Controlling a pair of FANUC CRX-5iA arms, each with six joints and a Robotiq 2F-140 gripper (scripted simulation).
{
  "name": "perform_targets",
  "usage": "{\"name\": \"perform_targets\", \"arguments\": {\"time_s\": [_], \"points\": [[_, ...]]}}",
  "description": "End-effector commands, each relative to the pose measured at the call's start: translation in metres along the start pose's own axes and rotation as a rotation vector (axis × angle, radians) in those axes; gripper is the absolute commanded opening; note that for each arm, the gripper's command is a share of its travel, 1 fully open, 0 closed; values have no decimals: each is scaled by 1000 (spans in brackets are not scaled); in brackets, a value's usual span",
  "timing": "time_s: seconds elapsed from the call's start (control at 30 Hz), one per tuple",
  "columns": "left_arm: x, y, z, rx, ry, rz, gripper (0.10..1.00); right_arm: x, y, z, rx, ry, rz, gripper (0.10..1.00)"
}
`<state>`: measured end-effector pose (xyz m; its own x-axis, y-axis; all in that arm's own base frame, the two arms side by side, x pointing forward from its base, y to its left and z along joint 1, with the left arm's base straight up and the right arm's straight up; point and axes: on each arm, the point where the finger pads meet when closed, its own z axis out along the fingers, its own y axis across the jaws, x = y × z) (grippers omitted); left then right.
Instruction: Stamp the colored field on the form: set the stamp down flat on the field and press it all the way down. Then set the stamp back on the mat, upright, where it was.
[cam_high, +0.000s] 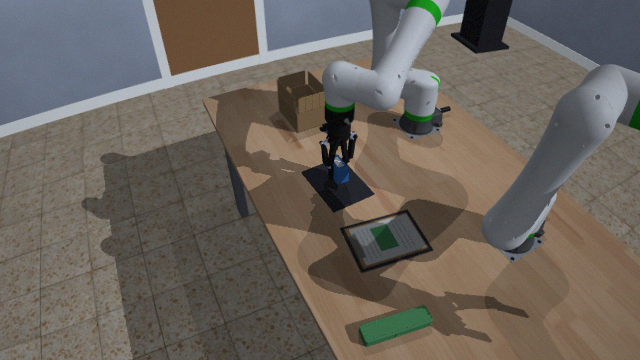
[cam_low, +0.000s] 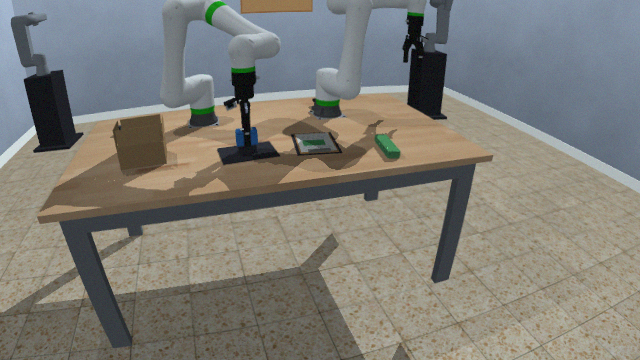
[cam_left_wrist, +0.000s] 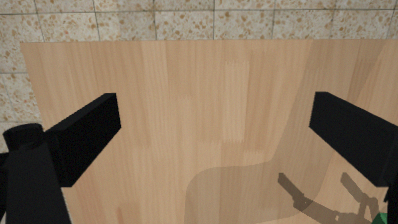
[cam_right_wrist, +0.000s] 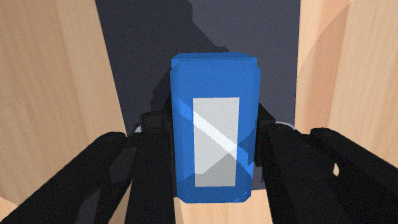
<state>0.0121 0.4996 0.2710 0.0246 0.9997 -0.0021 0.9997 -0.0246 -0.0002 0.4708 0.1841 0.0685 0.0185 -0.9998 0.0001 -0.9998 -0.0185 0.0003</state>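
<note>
The blue stamp (cam_high: 341, 173) (cam_low: 254, 137) (cam_right_wrist: 215, 77), with a pale label on top, stands upright at the black mat (cam_high: 359, 192) (cam_low: 268, 152) (cam_right_wrist: 275, 30). Its underside is hidden, so a gap below it cannot be told. My right gripper (cam_high: 340, 169) (cam_low: 246, 140) (cam_right_wrist: 209, 106) points down and is shut on the stamp, one finger on each side. The form (cam_high: 407, 231) (cam_low: 330, 142) lies in a dark frame beside the mat, with a green field (cam_high: 384, 237) (cam_low: 313, 142) at its middle. My left gripper (cam_low: 413, 56) (cam_left_wrist: 214, 110) is open and empty, high above the table.
A green case (cam_high: 396, 326) (cam_low: 387, 146) lies beyond the form, on the side away from the mat. An open cardboard box (cam_high: 311, 114) (cam_low: 141, 142) stands on the mat's other side. The arm bases stand along the table's far side in the exterior view.
</note>
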Motion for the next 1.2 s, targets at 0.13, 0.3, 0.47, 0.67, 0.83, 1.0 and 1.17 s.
{"name": "perform_targets", "arguments": {"time_s": [0.13,0.3,0.47,0.67,0.83,1.0,1.17], "points": [[0,0,-1,0,2,0,1000,0,0,-1,1,0,0,247],[0,0,-1,0,2,0,1000,0,0,-13,1,0,0,247],[0,0,-1,0,2,0,1000,0,0,-32,1,0,0,247],[0,0,-1,0,2,0,1000,0,0,-41,1,0,0,247],[0,0,-1,0,2,0,1000,0,0,-41,1,0,0,247],[0,0,-1,0,2,0,1000,0,0,-41,1,0,0,247],[0,0,-1,0,2,0,1000,-4,-1,-41,1,0,2,247]]}}
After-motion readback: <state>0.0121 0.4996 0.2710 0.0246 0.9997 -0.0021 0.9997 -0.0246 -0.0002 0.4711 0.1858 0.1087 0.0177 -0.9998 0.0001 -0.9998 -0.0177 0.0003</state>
